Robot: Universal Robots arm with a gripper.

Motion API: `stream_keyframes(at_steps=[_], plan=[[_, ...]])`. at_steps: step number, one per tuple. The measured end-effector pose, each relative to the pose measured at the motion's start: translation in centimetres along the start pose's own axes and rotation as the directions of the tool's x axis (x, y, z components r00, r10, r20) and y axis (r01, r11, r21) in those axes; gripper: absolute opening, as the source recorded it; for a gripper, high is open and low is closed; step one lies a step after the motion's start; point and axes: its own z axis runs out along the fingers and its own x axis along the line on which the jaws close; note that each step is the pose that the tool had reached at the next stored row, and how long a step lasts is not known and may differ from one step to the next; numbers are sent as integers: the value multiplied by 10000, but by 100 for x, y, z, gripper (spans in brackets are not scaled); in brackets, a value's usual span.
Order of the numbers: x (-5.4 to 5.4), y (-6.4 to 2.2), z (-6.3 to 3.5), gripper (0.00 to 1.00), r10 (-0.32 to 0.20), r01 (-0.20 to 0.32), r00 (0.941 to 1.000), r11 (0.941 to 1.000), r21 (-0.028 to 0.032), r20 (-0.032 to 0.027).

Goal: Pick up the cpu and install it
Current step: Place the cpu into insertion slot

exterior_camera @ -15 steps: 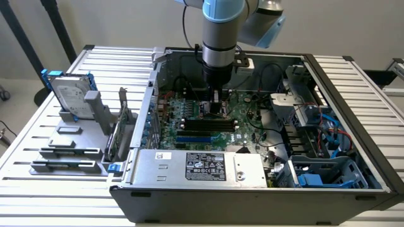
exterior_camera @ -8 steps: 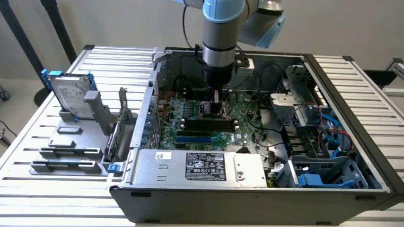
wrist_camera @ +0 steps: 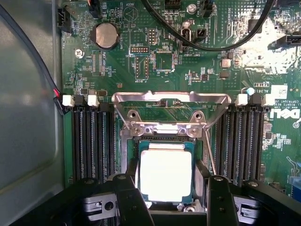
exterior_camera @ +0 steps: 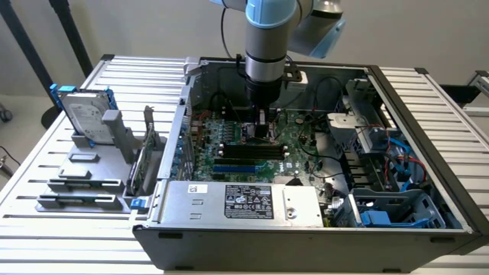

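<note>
Cpu (wrist_camera: 166,173) lying flat in motherboard socket (wrist_camera: 164,140), metal retention frame (wrist_camera: 171,97) standing open; claw (wrist_camera: 171,184) hovering over it, fingers (wrist_camera: 128,200) spread wide, gripping nothing.

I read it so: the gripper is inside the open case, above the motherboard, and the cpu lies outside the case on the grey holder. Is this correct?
Not fully. The gripper is inside the case, above the motherboard, but the cpu is at the motherboard's socket, between the open jaws. The wrist view shows it.
</note>
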Motion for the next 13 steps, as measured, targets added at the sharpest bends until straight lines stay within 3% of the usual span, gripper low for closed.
stream_keyframes(at_steps=[13], plan=[[10, -5, 27, 55, 1, -1, 10000, 10000, 0, -1]])
